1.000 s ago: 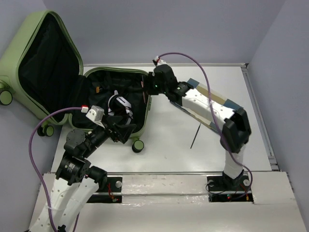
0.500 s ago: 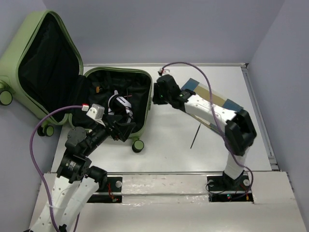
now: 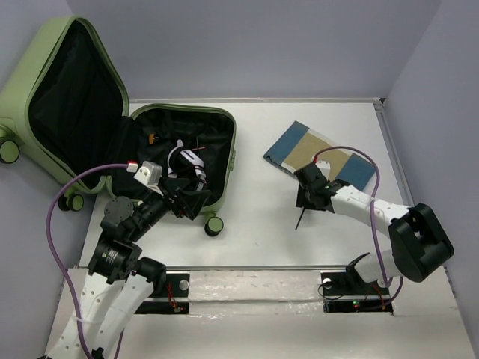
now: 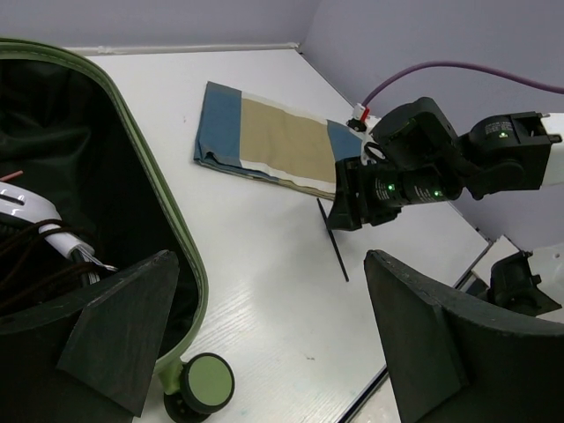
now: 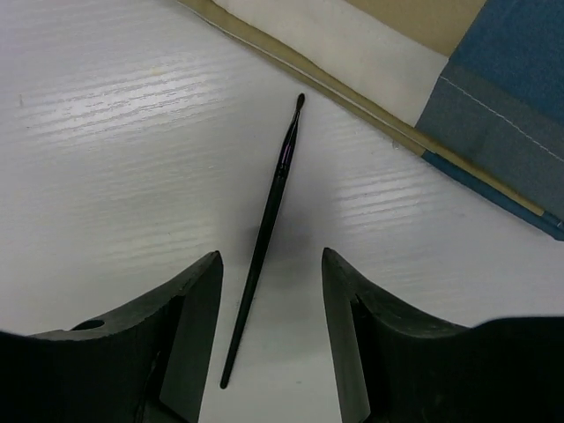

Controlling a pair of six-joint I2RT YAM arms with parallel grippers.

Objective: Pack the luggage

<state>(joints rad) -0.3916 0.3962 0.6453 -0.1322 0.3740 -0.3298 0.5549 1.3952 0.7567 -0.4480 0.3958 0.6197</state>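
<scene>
The luggage (image 3: 231,153), a light-green hard-shell suitcase, lies open at the left, its lid leaning back on the wall. White gear with dark cables (image 3: 187,161) lies in its black lining. My left gripper (image 3: 196,202) hovers open over the suitcase's near right corner, nothing between its fingers (image 4: 269,264); the green rim (image 4: 150,203) runs past its left finger. My right gripper (image 3: 310,196) is low over the table and open. A thin black brush (image 5: 269,216) lies flat between its fingers (image 5: 270,264), apart from both.
A blue-and-tan flat folded item (image 3: 318,153) lies on the white table just beyond the right gripper, its edge close to the brush tip (image 5: 300,99). One suitcase wheel (image 3: 214,226) juts out near the left gripper. Walls enclose the table at the back and right.
The right arm has swung from the suitcase's right rim back over the table, down to the brush, and its jaws have opened. The left arm has stayed put.
</scene>
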